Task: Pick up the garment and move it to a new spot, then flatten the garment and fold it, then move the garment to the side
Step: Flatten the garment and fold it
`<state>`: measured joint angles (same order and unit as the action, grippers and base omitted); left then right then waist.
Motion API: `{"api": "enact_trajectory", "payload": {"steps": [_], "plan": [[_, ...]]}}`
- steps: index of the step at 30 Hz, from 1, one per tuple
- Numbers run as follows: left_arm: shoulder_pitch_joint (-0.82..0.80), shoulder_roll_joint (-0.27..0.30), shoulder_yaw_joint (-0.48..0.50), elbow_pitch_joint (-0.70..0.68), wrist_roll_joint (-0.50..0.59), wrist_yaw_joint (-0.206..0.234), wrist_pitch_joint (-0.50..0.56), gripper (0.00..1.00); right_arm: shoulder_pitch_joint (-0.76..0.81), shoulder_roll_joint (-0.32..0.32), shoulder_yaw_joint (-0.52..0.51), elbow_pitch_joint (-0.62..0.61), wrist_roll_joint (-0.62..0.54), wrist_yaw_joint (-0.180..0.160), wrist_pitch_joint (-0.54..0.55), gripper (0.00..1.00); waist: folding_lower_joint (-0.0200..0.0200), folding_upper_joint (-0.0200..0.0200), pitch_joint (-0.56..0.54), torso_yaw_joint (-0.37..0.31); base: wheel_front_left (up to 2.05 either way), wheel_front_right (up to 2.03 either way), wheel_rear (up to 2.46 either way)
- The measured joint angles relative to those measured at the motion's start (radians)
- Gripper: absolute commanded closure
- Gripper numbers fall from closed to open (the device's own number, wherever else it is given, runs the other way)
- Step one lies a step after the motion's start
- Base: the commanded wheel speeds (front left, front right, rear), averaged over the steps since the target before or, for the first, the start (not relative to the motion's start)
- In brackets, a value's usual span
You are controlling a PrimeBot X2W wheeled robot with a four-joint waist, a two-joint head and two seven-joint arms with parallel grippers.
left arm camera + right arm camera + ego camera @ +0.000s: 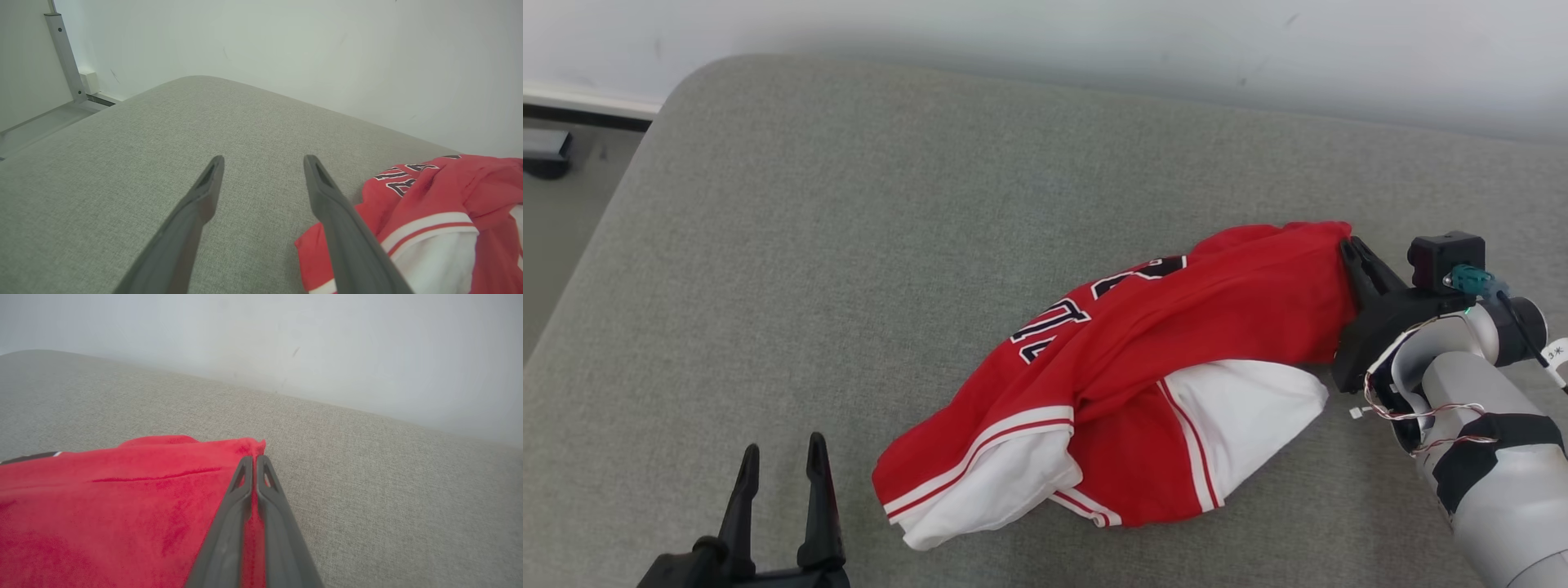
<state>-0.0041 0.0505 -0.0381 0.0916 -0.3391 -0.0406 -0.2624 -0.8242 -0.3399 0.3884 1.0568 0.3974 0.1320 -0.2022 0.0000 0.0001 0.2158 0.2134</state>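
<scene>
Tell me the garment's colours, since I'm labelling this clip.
The garment is red with white panels, striped trim and dark white-edged lettering; best in the head view.

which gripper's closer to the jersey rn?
Right. The right gripper is shut on the red jersey at its far right corner; the left gripper is open, apart from its near left hem.

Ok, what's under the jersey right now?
The jersey lies crumpled on the grey cushion, with the right gripper shut on its edge. Anything beneath its folds is covered, so I can't tell.
</scene>
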Motion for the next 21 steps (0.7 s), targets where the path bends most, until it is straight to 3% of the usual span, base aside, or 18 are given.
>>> {"api": "enact_trajectory", "payload": {"steps": [9,15,21], "plan": [[0.064,0.0,0.021,0.008,-0.006,0.005,0.0,0.0,0.086,-0.001,0.028,-0.134,0.07,0.0,-0.057,1.0,-0.0001,0.0,-0.055,-0.053,0.0,0.0,0.0],[0.101,0.0,0.027,0.012,-0.006,0.007,0.0,0.0,0.251,-0.03,-0.016,-0.365,0.107,0.0,-0.059,1.0,-0.0001,-0.0001,-0.096,-0.118,0.0,0.0,0.0],[0.111,0.0,0.025,0.029,-0.014,0.007,0.0,0.0,0.536,-0.041,-0.117,-0.585,0.147,0.0,-0.059,1.0,-0.0002,-0.0001,-0.126,-0.18,0.0,0.0,0.0]]}}
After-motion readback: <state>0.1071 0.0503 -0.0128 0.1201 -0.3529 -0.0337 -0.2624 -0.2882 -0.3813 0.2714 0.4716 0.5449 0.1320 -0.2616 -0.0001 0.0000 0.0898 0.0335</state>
